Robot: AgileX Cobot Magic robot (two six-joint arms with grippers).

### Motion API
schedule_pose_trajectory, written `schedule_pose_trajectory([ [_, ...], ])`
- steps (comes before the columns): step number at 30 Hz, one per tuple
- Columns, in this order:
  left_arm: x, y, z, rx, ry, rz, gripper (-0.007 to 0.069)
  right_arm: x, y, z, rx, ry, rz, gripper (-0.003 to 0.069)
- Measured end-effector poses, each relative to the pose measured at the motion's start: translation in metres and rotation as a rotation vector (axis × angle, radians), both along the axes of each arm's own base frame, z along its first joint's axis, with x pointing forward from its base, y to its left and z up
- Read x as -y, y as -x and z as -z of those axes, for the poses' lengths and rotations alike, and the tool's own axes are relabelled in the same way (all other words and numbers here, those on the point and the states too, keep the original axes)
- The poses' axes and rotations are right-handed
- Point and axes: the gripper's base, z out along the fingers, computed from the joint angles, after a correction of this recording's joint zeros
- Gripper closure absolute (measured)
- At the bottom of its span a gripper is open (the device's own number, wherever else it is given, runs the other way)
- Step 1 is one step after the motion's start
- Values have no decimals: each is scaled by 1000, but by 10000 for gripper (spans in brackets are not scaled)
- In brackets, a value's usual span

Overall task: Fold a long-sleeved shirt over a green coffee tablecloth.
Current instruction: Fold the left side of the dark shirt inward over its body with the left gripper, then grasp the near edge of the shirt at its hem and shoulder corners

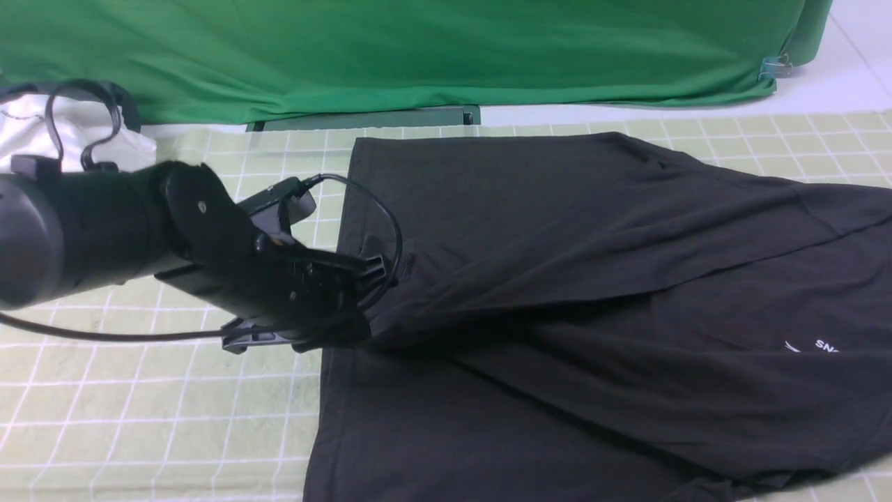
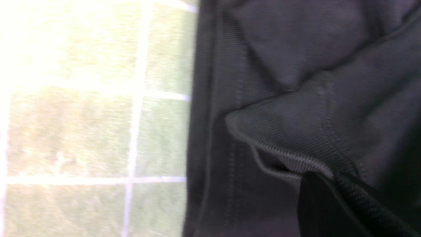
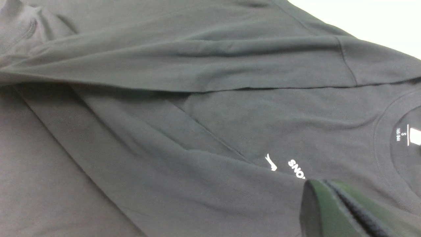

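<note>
1. Front view: black shirt [image 1: 592, 279] lies spread on the checked tablecloth [image 1: 139, 418], filling the middle and right; one sleeve [image 1: 557, 272] is pulled across to the left.
2. Left gripper [image 1: 380, 275] is clamped on that sleeve's cuff [image 2: 289, 144], right by the shirt's left edge.
3. Right gripper [image 3: 332, 207] is over the chest near the white print [image 3: 286, 163]; only a bit of finger shows, but it's shut.

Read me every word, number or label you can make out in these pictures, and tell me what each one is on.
"SNO": white chest print on the long-sleeved shirt; the rest of the word is hidden.
"S": neck print inside the collar.
"165/84A": same neck print, tiny, so this is my best reading.
White neck tag: cut off at the picture's edge, nothing readable.
</note>
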Motion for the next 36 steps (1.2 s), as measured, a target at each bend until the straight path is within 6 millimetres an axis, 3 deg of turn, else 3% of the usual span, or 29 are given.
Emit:
schedule_pose_trajectory([
  [4,-1,0,1,8,-17,10,568,0,0,0,2,0,0,645],
  [9,-3,1,-7,10,-64,72,454,0,0,0,4,0,1,642],
  [15,-6,-5,-68,122,-139,170,301,0,0,0,0,0,0,641],
  [18,-7,3,-94,108,-149,203,268,0,0,0,0,0,0,639],
  [20,-9,10,-97,57,-154,222,264,0,0,0,0,0,0,638],
  [24,-5,41,-79,-130,-172,275,264,0,0,0,0,0,0,631],
  [27,5,73,-40,-276,-188,312,264,0,0,0,-6,0,-1,627],
  [30,11,94,-14,-330,-193,336,264,0,0,0,-7,1,-1,623],
  [36,17,112,15,-372,-174,319,264,0,1,1,-8,1,-1,614],
])
